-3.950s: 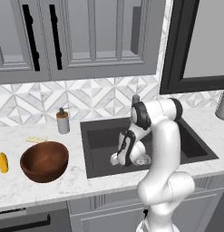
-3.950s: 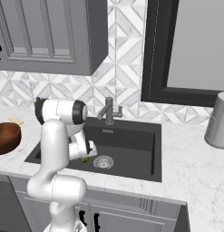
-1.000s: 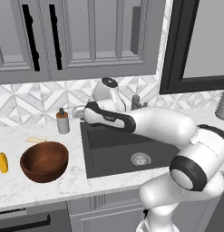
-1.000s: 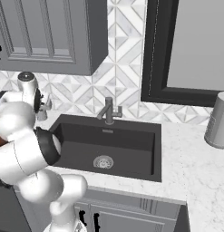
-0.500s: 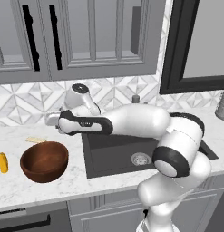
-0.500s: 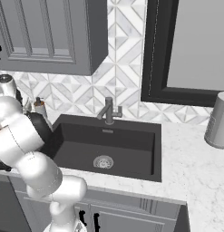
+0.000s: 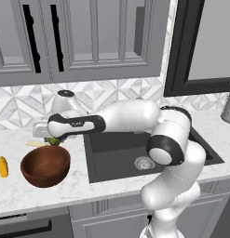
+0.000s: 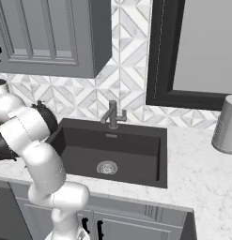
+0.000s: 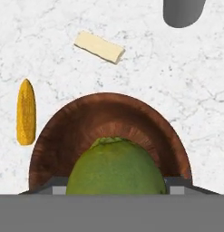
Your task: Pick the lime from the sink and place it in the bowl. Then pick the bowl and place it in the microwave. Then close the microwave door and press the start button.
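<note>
Swung left from the sink (image 7: 111,153), jaws pinching the lime (image 9: 115,166) hang over the bowl (image 7: 45,165).

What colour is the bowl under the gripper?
Glossy reddish-brown wood. The bowl shows best in the hand view, beneath the lime.

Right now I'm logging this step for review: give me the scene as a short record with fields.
gripper: closed on the lime, above the bowl
lime: held, not yet in the bowl
bowl: on the counter left of the sink, nothing in it
sink: nothing in the basin
corn cob: on the counter beside the bowl
</note>
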